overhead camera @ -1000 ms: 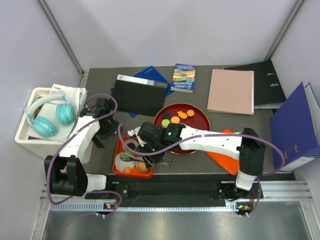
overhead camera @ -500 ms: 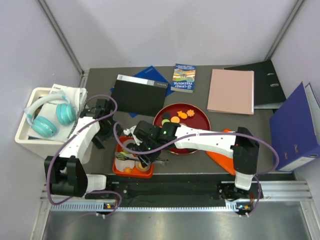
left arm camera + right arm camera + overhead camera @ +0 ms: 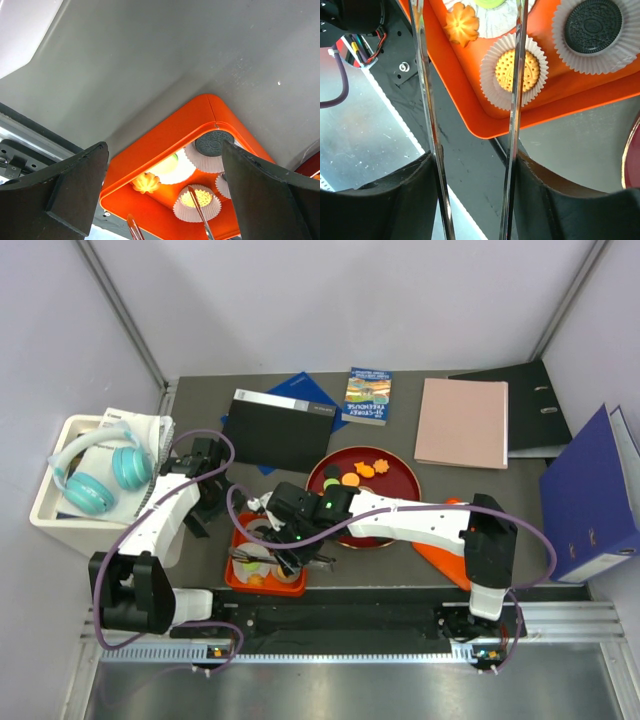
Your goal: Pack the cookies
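Note:
The orange tray (image 3: 240,585) lies at the near left, with white paper cups in it. In the right wrist view it holds a yellow cookie (image 3: 519,70) and a black cookie (image 3: 592,25), each in a cup, a green cookie (image 3: 492,2) and an orange flower cookie (image 3: 461,23). More cookies (image 3: 355,472) lie on the red plate (image 3: 392,502). My right gripper (image 3: 290,538) (image 3: 472,165) is half open, holding metal tongs (image 3: 514,115). The tongs' blades are apart and empty above the tray. My left gripper (image 3: 208,502) (image 3: 165,150) is open and empty just left of the tray.
A black notebook (image 3: 275,428), a blue book (image 3: 366,395), a pink folder (image 3: 462,422) and a black binder (image 3: 520,405) lie at the back. A blue binder (image 3: 590,495) stands at the right. A white box with headphones (image 3: 95,475) sits at the left. An orange lid (image 3: 440,552) lies under the right arm.
My right gripper with the tongs has shifted slightly left over the orange tray. The left arm has not moved.

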